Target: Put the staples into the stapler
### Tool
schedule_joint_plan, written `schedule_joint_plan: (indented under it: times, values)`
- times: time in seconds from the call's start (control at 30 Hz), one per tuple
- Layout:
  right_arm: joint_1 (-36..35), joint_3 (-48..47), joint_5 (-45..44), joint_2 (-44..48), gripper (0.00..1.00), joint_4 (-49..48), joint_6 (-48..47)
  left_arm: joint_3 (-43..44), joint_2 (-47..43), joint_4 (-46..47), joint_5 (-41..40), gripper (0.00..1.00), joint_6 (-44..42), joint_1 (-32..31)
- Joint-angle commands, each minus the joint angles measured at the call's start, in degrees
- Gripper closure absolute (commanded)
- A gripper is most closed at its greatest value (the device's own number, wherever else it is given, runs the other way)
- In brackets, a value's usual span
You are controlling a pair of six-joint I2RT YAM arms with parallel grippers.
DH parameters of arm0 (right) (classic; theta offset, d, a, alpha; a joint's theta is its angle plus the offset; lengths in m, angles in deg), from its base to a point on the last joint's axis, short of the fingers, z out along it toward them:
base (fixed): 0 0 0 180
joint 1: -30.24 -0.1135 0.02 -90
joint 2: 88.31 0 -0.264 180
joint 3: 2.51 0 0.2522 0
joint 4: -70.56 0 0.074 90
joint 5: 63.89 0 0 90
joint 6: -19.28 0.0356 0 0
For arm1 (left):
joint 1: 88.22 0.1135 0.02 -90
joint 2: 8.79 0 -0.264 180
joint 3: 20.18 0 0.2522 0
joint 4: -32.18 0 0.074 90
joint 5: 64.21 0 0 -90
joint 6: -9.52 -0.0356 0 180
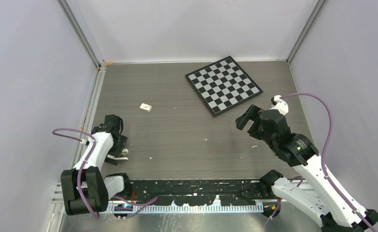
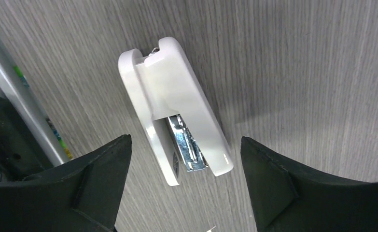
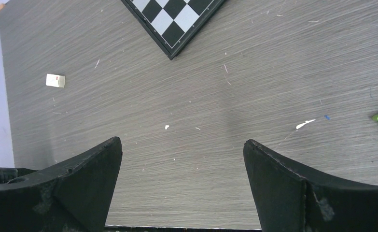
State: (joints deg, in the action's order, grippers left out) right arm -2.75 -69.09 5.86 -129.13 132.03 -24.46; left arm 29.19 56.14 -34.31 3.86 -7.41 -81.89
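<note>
Stapler (image 2: pixel 177 96), long axis diagonal, metal mouth toward camera, perhaps on side

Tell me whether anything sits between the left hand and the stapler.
Nothing visible does. The left hand hangs open right over the stapler, which lies on the table with one finger to each side of its near end.

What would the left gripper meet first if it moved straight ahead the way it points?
Probably the white stapler, lying on the table between its open fingers; depth is unclear.
</note>
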Motion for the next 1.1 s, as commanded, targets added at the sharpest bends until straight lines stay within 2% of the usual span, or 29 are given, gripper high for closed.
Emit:
schedule_joint_plan:
  times: [0.0, 0.33, 0.57, 0.7, 0.87, 1.07]
  values:
    - [-0.05, -1.89, -0.32, 1.27, 0.0, 0.9, -0.29, -0.58, -0.48, 3.09, -2.02, 0.19, 1.1, 0.45]
    - [-0.03, -2.2, 0.13, 1.49, 0.0, 1.33, 0.24, -0.9, -0.69, 5.5, 0.92, 0.41, -2.32, 0.46]
    - [-0.01, -1.81, -0.72, 0.83, 0.0, 2.33, 2.06, -1.51, -4.84, 6.87, 3.49, 0.53, -6.15, 0.45]
    - [-0.02, -2.03, -0.67, 0.24, 0.0, 2.01, 3.95, -1.29, -6.17, 8.58, 8.11, 0.58, -9.77, 0.47]
    - [-0.03, -1.87, 0.88, -0.67, 0.0, 0.64, 3.97, -0.36, -6.31, 12.77, 18.55, 0.61, -15.31, 0.18]
    - [-0.05, 1.33, 13.65, -3.16, 0.01, -8.0, 3.95, 1.38, -7.72, 18.02, 29.76, 0.62, -18.74, -4.83]
